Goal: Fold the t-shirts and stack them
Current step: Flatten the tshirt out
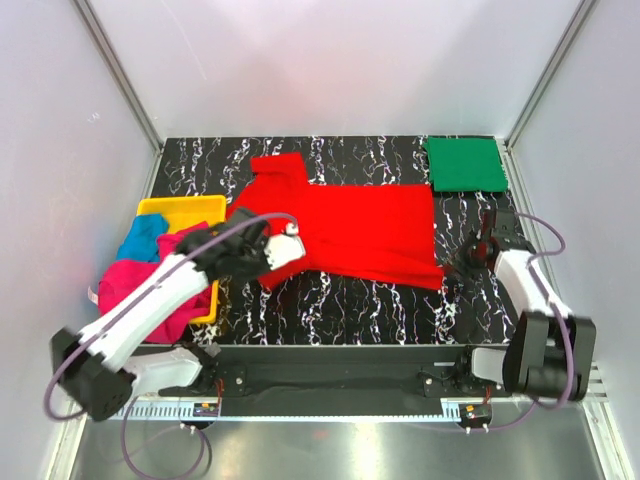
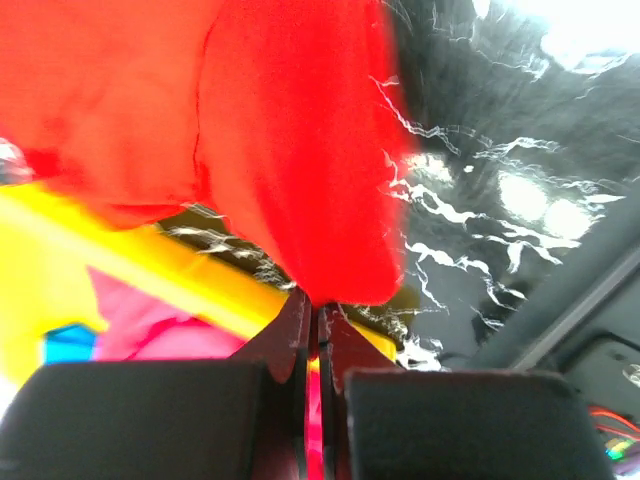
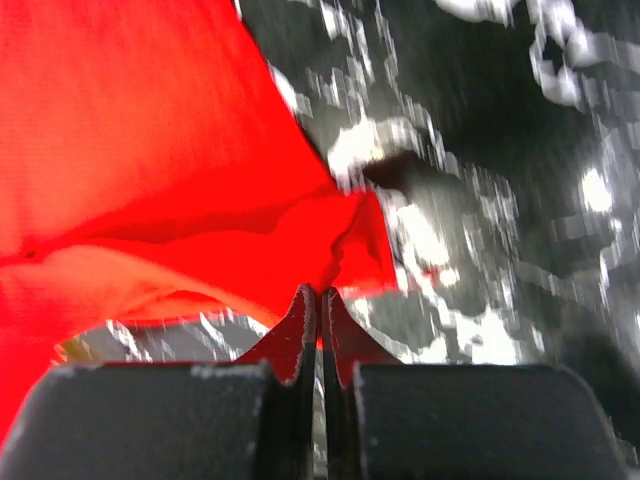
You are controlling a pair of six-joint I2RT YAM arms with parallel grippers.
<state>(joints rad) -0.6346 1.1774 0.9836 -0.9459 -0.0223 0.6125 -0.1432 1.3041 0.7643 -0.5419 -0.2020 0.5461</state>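
Where the yellow tray (image 1: 180, 208) sits at the left of the overhead frame, the turquoise t-shirt (image 1: 143, 238) lies bunched in it and the magenta t-shirt (image 1: 130, 290) spills over its near left edge. Just right of the tray, my left gripper (image 2: 316, 305) has its fingers pressed together on an edge of the red t-shirt (image 1: 360, 225), with cloth showing between the tips. That shirt is spread across the middle of the black marbled table (image 1: 340, 310), one sleeve pointing to the upper left. The green t-shirt (image 1: 465, 165) lies folded flat in the upper right corner. At the right, my right gripper (image 3: 320, 295) pinches the red t-shirt's near right corner.
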